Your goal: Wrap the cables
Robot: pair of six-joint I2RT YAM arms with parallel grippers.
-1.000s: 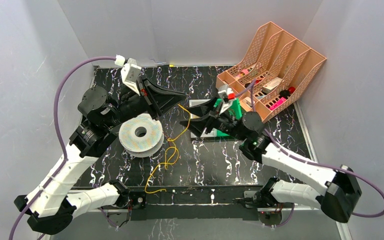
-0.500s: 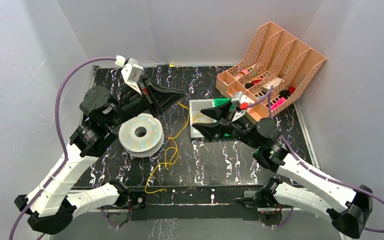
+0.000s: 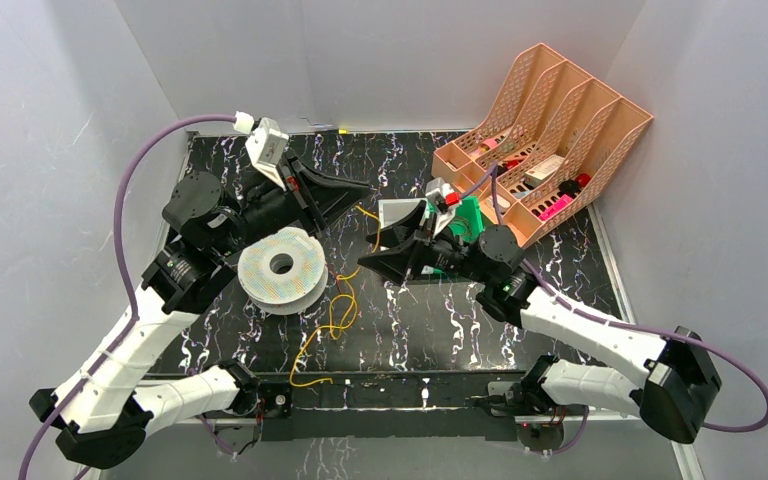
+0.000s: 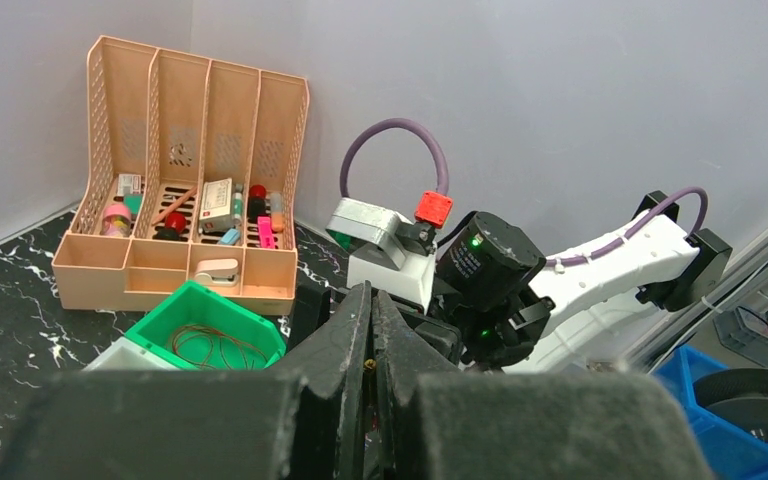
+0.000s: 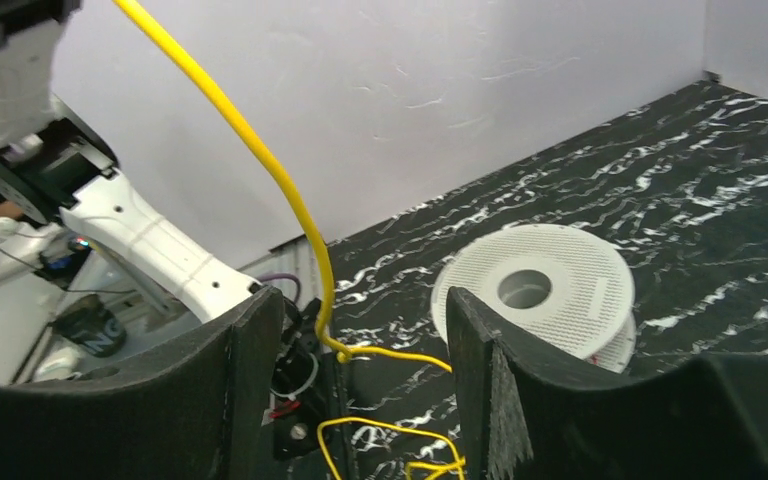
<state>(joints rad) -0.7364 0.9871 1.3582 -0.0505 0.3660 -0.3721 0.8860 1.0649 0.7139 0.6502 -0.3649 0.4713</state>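
A yellow cable (image 3: 344,287) runs from my left gripper (image 3: 361,188) down the table to a loose tangle and a free end near the front edge. My left gripper is shut on the cable's upper end; in the left wrist view (image 4: 372,296) a bit of yellow shows between the closed jaws. A white round spool (image 3: 281,268) lies flat below the left arm. My right gripper (image 3: 384,242) is open beside the hanging cable. In the right wrist view (image 5: 360,315) the cable (image 5: 295,205) hangs between the spread fingers without touching them, with the spool (image 5: 550,285) behind.
A peach file organizer (image 3: 560,120) with small items stands at the back right. A green bin (image 4: 195,300) holding thin dark brown wires and a white tray (image 3: 396,211) sit in front of it, under the right arm. Purple cords loop off both arms.
My right gripper pulled back to the right half a second ago, then swung left again so its open jaws straddle the cable. The left gripper has barely moved.
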